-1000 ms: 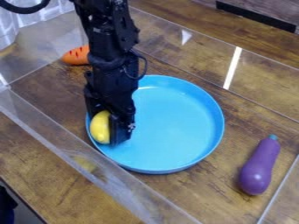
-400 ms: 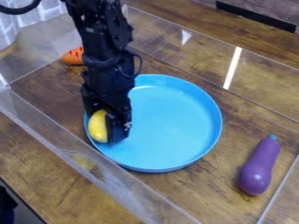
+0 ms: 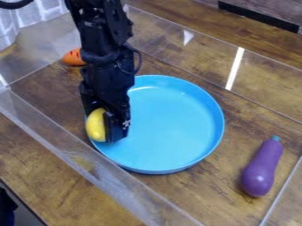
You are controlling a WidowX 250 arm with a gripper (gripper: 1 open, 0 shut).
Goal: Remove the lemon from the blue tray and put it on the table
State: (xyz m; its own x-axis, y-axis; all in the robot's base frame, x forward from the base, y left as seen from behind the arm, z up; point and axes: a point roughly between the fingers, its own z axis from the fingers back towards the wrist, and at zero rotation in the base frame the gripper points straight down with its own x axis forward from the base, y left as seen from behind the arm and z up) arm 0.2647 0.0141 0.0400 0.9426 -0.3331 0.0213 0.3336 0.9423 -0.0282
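Observation:
The yellow lemon [image 3: 94, 124] sits between the black fingers of my gripper [image 3: 106, 131], which points straight down and is shut on it. The lemon is at the left rim of the blue tray [image 3: 189, 115], partly over the rim; whether it still touches the tray I cannot tell. One finger [image 3: 120, 126] covers its right side. The dark wood table [image 3: 71, 190] lies all around the tray.
An orange carrot [image 3: 74, 58] lies behind the arm at the left. A purple eggplant [image 3: 260, 168] lies on the table to the right of the tray. A clear plastic wall [image 3: 35, 124] runs along the table's left and front.
The gripper with the lemon in it has edged slightly left, toward the tray's rim. The tray has shifted very slightly left; the carrot and eggplant have not moved.

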